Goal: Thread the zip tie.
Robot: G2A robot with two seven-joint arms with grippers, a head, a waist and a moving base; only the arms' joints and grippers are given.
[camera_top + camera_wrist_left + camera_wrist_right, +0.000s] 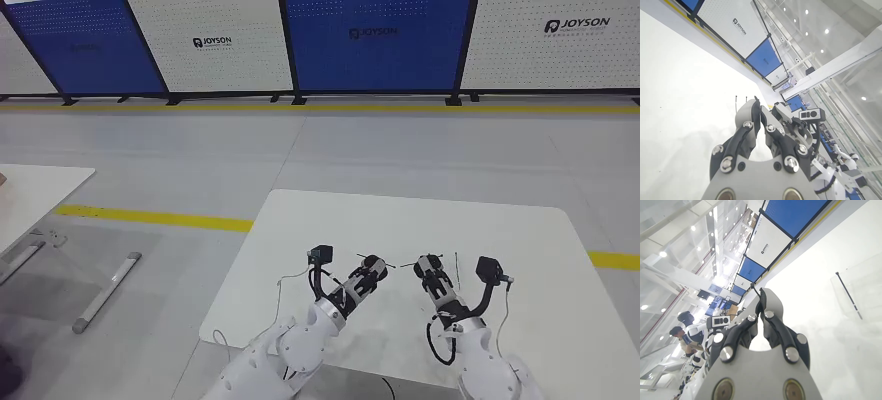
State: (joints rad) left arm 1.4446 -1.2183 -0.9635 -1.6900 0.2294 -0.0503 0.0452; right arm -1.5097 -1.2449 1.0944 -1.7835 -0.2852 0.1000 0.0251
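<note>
The zip tie [755, 289] is clamped between the closed fingers of the right gripper [761, 300], and its black head is seen sticking out just past the fingertips. In the top view the right gripper [428, 264] is held well above the white table [420, 215]. The left gripper [371, 265] is placed just beside the right gripper, on its left, with a small gap left between the two. The fingers of the left gripper [759, 110] are drawn together; a zip tie is pinched between them. A third zip tie [848, 294] is laid flat on the table on the other side of the right gripper, near it and touched by neither gripper.
</note>
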